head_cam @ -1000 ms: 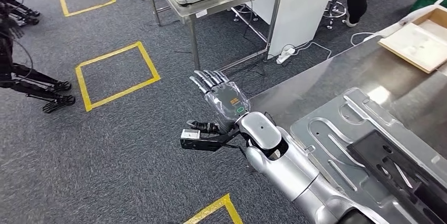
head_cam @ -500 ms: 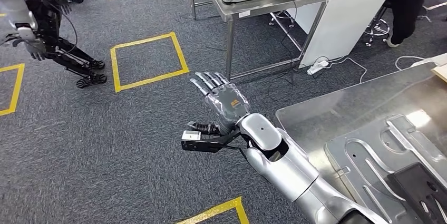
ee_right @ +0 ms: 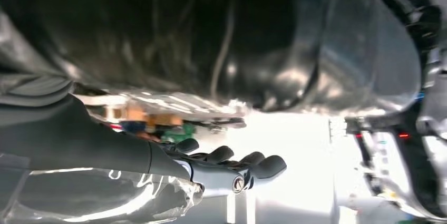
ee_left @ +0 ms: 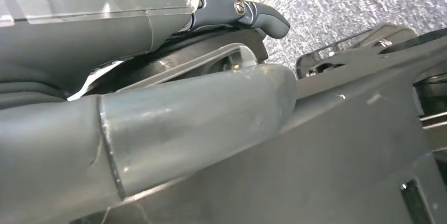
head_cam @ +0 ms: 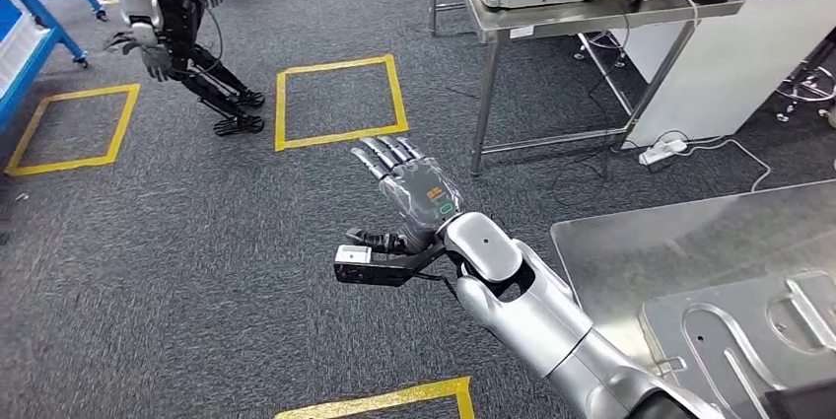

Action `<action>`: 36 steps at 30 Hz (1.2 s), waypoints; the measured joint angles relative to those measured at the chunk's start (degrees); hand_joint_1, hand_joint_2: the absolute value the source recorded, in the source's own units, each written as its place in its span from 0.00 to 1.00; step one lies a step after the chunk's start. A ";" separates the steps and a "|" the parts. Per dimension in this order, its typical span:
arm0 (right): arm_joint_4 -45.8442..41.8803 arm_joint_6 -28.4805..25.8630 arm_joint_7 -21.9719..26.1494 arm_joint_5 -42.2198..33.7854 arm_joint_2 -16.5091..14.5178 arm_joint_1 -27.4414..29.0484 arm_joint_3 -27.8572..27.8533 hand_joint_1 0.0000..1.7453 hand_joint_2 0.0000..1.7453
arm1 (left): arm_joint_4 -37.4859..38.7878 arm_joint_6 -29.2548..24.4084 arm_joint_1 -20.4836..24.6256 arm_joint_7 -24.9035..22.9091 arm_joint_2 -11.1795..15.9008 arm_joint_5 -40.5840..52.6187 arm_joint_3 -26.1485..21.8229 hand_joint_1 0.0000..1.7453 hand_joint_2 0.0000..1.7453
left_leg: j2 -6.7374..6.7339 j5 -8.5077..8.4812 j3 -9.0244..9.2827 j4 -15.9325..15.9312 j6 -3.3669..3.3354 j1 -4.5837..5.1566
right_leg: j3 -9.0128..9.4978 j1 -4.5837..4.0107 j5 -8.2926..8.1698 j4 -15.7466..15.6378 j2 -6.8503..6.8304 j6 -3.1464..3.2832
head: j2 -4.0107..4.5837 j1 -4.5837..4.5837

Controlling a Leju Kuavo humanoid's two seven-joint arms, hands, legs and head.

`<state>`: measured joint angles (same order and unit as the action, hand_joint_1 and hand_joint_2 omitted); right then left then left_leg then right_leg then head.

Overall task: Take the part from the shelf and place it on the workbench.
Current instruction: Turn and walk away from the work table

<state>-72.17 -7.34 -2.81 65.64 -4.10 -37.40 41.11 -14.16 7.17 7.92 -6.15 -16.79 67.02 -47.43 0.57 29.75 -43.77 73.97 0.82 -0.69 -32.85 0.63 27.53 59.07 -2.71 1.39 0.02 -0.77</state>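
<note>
My right hand (head_cam: 414, 194) is spread flat mid-frame over the carpet (head_cam: 177, 271), holding nothing. The part (head_cam: 734, 340), a pale embossed metal panel, lies lower right on the workbench (head_cam: 631, 242). I cannot tell my left hand's state.

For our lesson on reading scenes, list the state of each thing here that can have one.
Right robot hand: open, fingers straight, holding nothing.
Left robot hand: grip unclear, grey metal close beside it.
Metal part: lying flat on the workbench.
</note>
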 joint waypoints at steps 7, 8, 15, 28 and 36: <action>-0.02 0.04 0.02 -0.16 -0.09 -0.35 0.16 0.00 0.00 | 0.01 -0.09 -0.34 0.11 0.18 -0.80 0.03 0.00 0.00 | -3.67 -5.42 7.92 -15.06 -1.94 1.14 | 0.89 -0.84 1.06 -0.05 -4.53 -1.33 | -0.01 -0.08; -0.03 0.04 0.04 -0.22 -0.16 -0.38 0.19 0.00 0.00 | 0.01 -0.08 -0.43 0.15 0.16 -0.98 0.04 0.00 0.00 | -2.98 -5.54 8.01 -15.33 -2.22 1.03 | 0.98 -0.74 1.36 0.12 -4.39 -1.65 | -0.01 -0.08; 0.31 0.02 0.10 -0.44 0.20 0.30 0.25 0.00 0.25 | 0.02 -0.04 -0.44 0.18 -0.06 -2.01 0.04 0.00 0.00 | 2.03 -5.95 8.38 -15.77 -3.41 0.52 | -7.10 -0.11 6.66 15.03 2.58 -2.45 | -0.01 -0.09; 0.36 -0.09 0.22 -0.96 0.47 0.77 0.25 0.00 1.00 | -0.01 -0.30 -0.34 0.13 -0.22 -2.06 0.08 0.00 0.00 | 0.46 0.83 0.81 -1.28 -0.17 0.17 | -0.83 0.13 -0.62 0.07 1.78 0.01 | 0.00 0.15; 0.27 -0.09 0.16 -1.03 0.70 1.19 0.10 0.00 1.00 | -0.11 -0.96 -0.61 0.04 -0.20 -2.03 0.20 0.00 0.00 | -4.21 -5.09 8.09 -15.03 -1.92 1.39 | 0.13 -0.73 0.52 0.11 -3.46 -1.20 | 0.00 0.10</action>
<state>-71.89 -7.44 -2.65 64.60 -3.40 -36.21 41.21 -14.27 6.21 7.31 -6.10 -16.99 64.99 -47.23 -3.64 24.67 -35.69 58.94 -1.09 0.71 -32.72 -0.10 28.05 59.18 -6.17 0.19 0.02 -0.66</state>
